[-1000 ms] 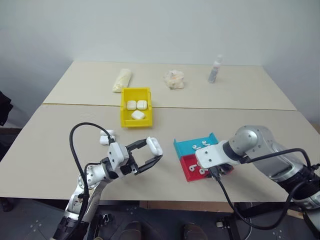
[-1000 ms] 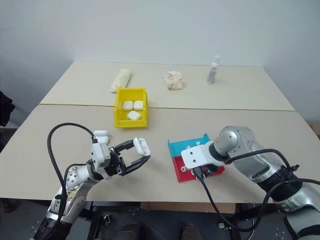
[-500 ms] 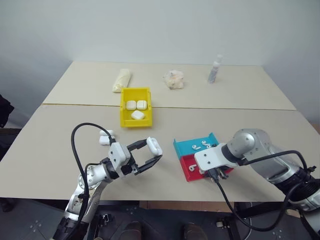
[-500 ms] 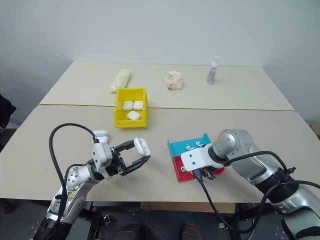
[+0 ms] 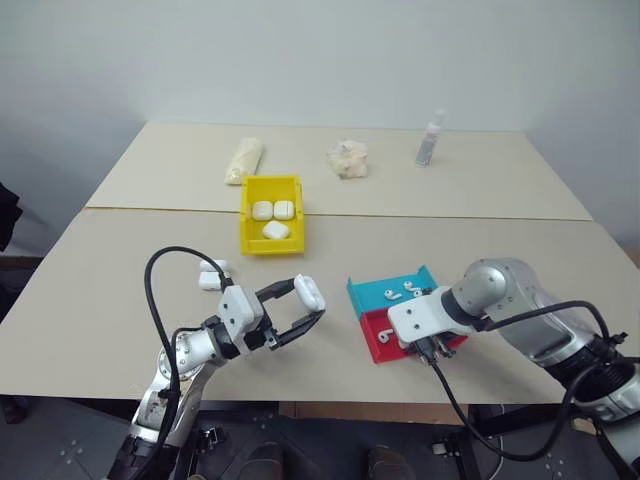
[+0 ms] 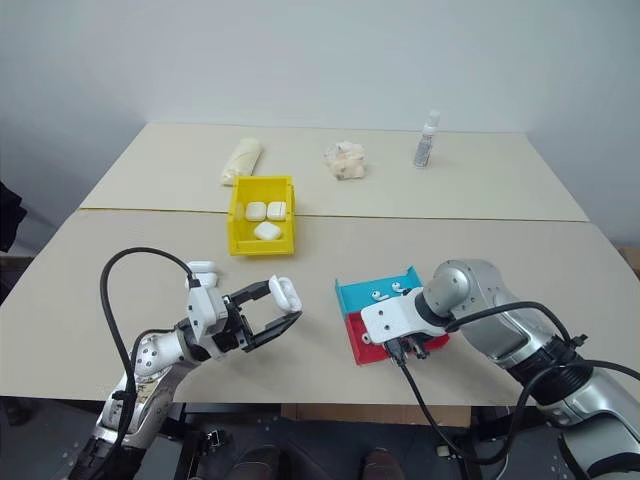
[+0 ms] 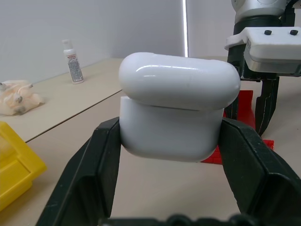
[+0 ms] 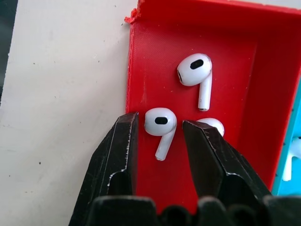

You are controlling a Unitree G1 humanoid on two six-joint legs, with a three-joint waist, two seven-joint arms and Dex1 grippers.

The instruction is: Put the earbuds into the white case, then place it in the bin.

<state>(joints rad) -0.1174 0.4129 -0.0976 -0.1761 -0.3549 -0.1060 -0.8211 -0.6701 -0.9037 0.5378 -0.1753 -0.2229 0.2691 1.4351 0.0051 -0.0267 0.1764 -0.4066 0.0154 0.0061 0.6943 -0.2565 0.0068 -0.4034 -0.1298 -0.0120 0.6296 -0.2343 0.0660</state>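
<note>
1. OK, I'm seeing the left gripper (image 5: 303,308) clamping a white case (image 7: 175,112) between both fingers, w/ the lid sitting slightly ajar, held above the table (image 5: 100,290).
2. Behind it, a spare case (image 5: 212,274) is lying on the table; the yellow bin (image 5: 270,227) is sitting farther back w/ three cases inside.
3. Right gripper (image 8: 159,141) is pointing down into the red tray (image 8: 235,61), jaws apart around one earbud (image 8: 160,126), not pinching it; two more earbuds are lying nearby. Blue tray (image 5: 385,287) is touching the red one.
</note>
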